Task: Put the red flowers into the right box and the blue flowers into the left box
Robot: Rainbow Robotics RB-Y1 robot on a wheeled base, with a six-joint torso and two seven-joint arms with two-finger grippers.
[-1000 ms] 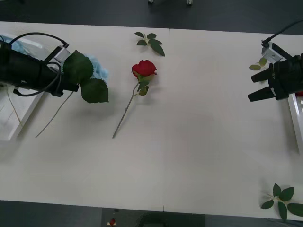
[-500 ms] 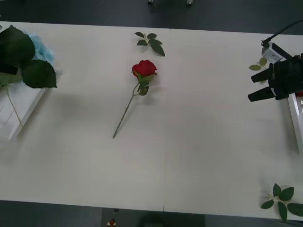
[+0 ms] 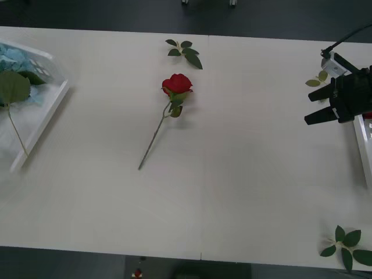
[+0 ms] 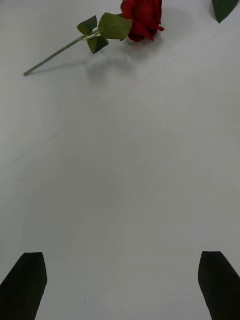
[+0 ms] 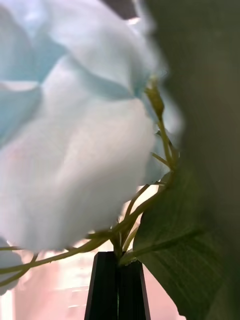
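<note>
Left gripper (image 5: 119, 280) jaws pinch blue flower (image 5: 75, 150) stem.

The right gripper (image 3: 312, 107) was all matte black, a chunky blocky body ending in two tapered, pointed fingers (image 4: 25, 282). Just behind those fingers sat a small white-and-grey box, bolted on at an angle, and a thin black cable curved up and away from it. Up close the right fingertips looked like plain dark wedges, no ribbing visible. The left gripper (image 5: 118, 287) had flat black fingers too, smooth faces with a thin seam between them.
</note>
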